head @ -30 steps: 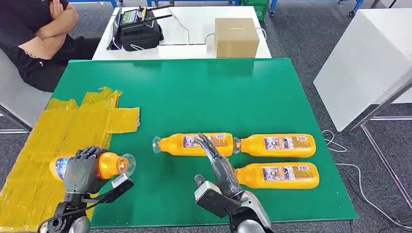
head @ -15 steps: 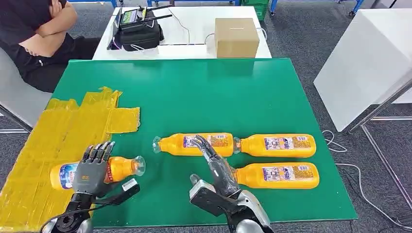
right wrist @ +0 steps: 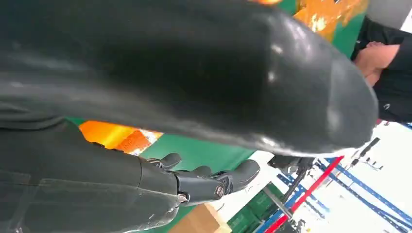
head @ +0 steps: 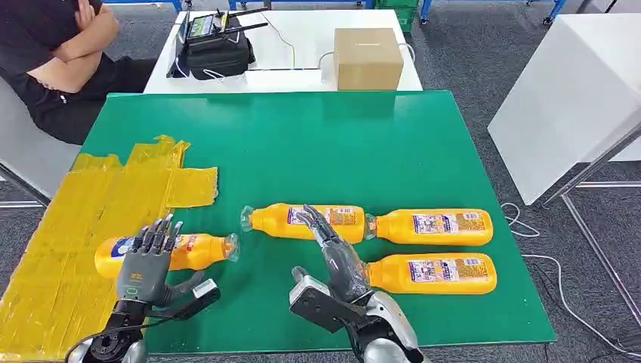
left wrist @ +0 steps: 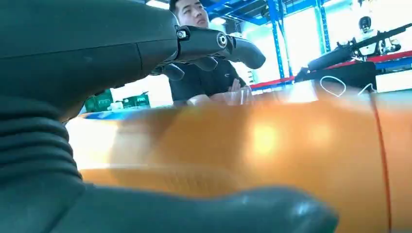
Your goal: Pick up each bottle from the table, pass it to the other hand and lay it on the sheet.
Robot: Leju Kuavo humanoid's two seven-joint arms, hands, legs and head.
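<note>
An orange bottle point(head: 198, 249) lies on its side at the near right edge of the yellow sheet point(head: 83, 208), its cap end out over the green table point(head: 302, 144). My left hand point(head: 146, 262) hovers over it with fingers spread and no grip. In the left wrist view the bottle point(left wrist: 272, 145) is a close blur between thumb and fingers point(left wrist: 218, 43). My right hand point(head: 335, 254) is open, fingers straight, among three more orange bottles: one in front of its fingertips point(head: 281, 220), one far right point(head: 431, 226), one beside it point(head: 435, 273). The right wrist view shows its fingers point(right wrist: 204, 182) above a bottle point(right wrist: 111, 136).
A person point(head: 53, 53) sits with folded arms at the far left corner. Behind the green table, a white table holds a black case point(head: 215, 45) and a cardboard box point(head: 366, 57). A white panel point(head: 567, 91) stands to the right.
My left hand has opened and let go of the bottle, which now lies flat on the sheet's edge, a little farther from me. The right hand has barely shifted.
</note>
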